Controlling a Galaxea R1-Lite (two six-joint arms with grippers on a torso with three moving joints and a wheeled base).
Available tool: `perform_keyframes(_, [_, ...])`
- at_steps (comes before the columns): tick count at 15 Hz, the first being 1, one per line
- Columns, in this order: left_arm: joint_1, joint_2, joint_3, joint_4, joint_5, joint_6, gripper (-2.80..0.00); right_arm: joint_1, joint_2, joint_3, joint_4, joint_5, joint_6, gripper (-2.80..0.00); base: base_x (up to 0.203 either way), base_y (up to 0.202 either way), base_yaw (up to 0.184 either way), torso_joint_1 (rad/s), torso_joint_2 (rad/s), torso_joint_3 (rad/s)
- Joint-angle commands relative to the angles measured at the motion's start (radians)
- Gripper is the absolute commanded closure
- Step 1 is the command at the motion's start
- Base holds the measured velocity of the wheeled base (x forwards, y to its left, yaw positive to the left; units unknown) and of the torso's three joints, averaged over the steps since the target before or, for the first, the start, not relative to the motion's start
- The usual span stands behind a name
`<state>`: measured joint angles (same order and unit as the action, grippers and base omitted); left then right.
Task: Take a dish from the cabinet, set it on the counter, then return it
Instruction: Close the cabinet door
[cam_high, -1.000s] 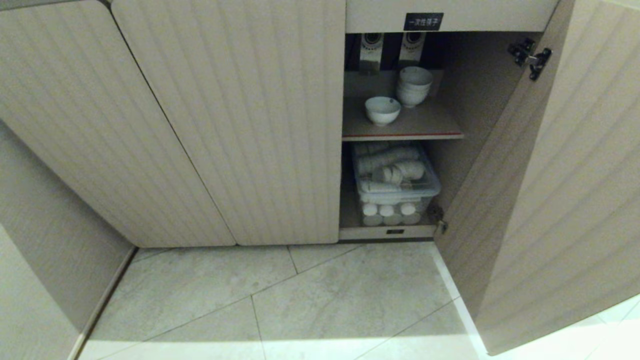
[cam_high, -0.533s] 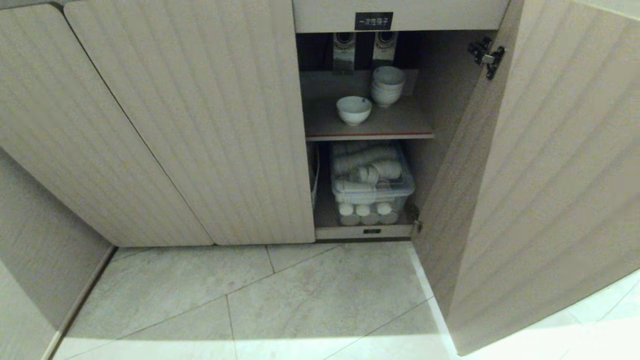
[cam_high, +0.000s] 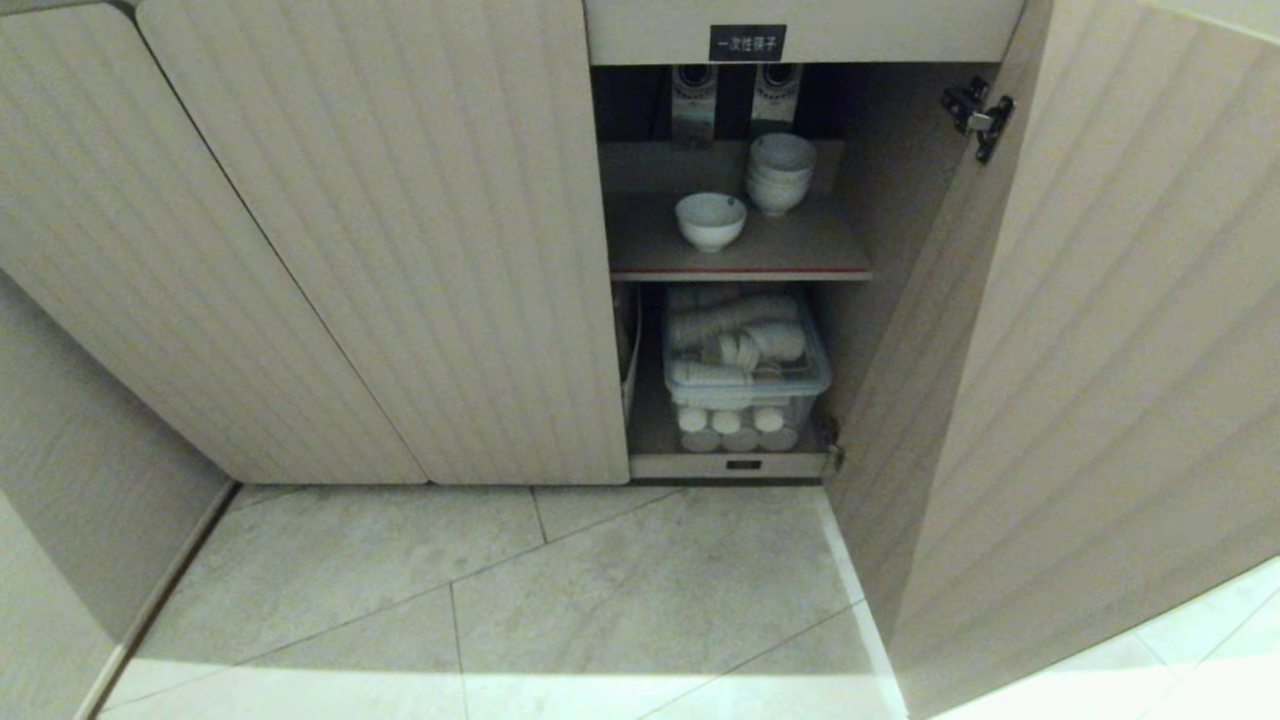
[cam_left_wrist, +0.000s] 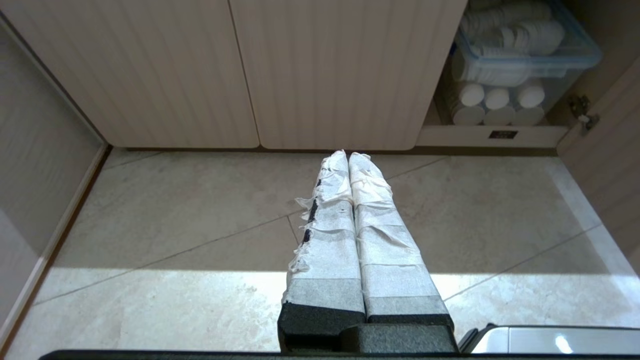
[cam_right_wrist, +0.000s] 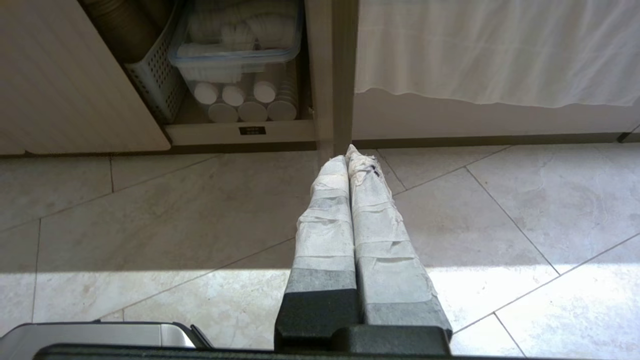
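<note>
Cabinet (cam_high: 420, 250): I see a low beige unit with fluted doors; its right-hand door (cam_high: 1100, 380) is swung open, the others are closed. A black label (cam_high: 747, 42) with white characters sits on the rail above the opening.
Dish (cam_high: 710, 220): a single small white bowl, upright on the red-edged upper shelf (cam_high: 740, 272) inside the cabinet, toward the front of that shelf.
Bowl stack (cam_high: 780, 172): several white bowls nested, on the same shelf, behind the dish and apart from it.
Lower compartment: a clear plastic bin (cam_high: 745, 375) under the shelf, packed with white cups or lids; a grey perforated basket (cam_right_wrist: 155, 85) stands just beside the bin.
Left gripper (cam_left_wrist: 348, 156): I read the tape-wrapped fingers as pressed together tip to tip, nothing between them; it hangs over the tiled floor (cam_high: 500, 600) in front of the closed doors, well short of the cabinet.
Right gripper (cam_right_wrist: 347, 152): fingers likewise closed flat against each other, empty; over the floor, its tips pointing at the edge of the open door.
Beyond the door: a white draped cloth (cam_right_wrist: 495, 50) hangs down, seen from the right wrist.
</note>
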<state>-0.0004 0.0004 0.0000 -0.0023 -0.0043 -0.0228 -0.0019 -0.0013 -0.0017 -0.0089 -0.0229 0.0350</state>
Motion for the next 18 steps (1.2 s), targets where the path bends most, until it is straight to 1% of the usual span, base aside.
perform_keyframes(1, [0.0,0.0,0.0,-0.001,0.0,0.0,0.0,0.0,0.001,0.0,0.0,0.0,0.0,0.0,0.0,0.0,0.0,0.0,0.0,0.0])
perform_keyframes(18, [0.0,0.0,0.0,-0.001,0.0,0.0,0.0,0.0,0.001,0.0,0.0,0.0,0.001,0.0,0.0,0.0,0.0,0.0,0.0,0.0])
